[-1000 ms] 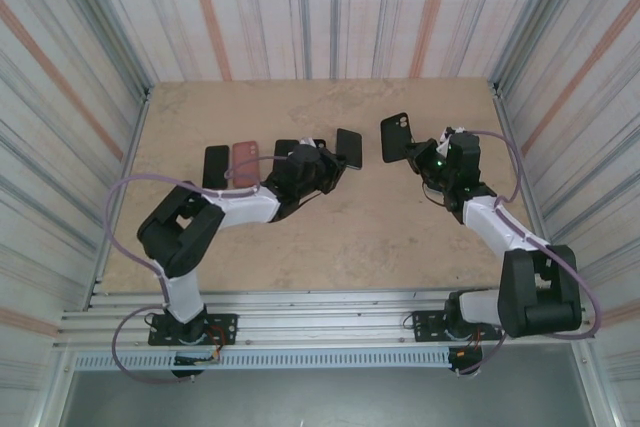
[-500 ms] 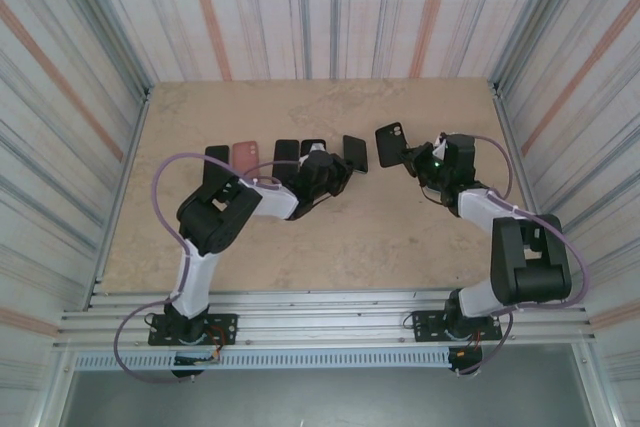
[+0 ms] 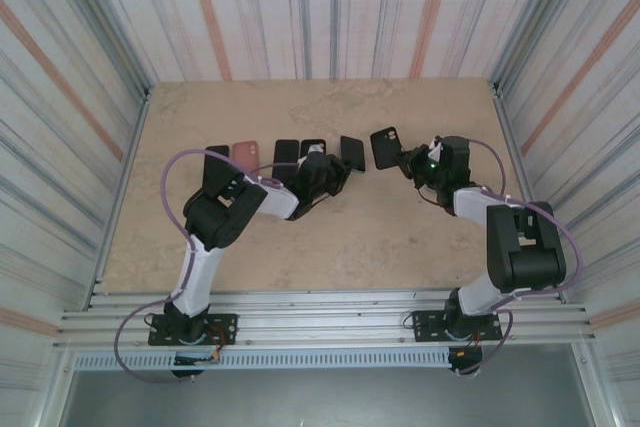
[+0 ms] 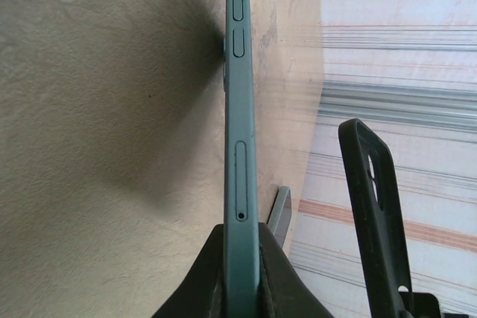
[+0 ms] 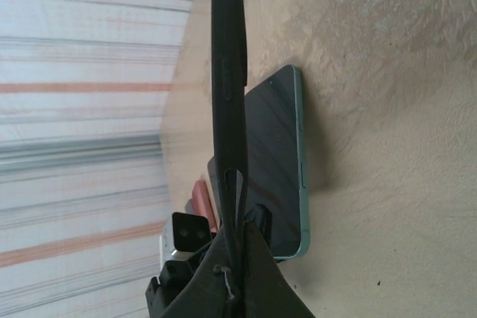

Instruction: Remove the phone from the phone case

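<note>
The phone, dark-screened with a teal frame, is out of its case and is held tilted, screen up, near the table's middle. My left gripper is shut on its lower end. In the left wrist view the phone runs straight up from my left gripper, whose jaws are clamped on both faces. The empty black phone case hangs just right of it, with my right gripper shut on its edge. In the right wrist view the case rises edge-on from my right gripper, with the phone behind it.
A row of flat items lies left of the phone: a white-edged one, a reddish-brown case and two dark ones. Striped walls close in the table on three sides, and a metal rail runs along the near edge.
My right gripper has carried the case left, closer to the phone. My left arm has folded its elbow inward, with the phone shifting slightly right. Both grips hold.
</note>
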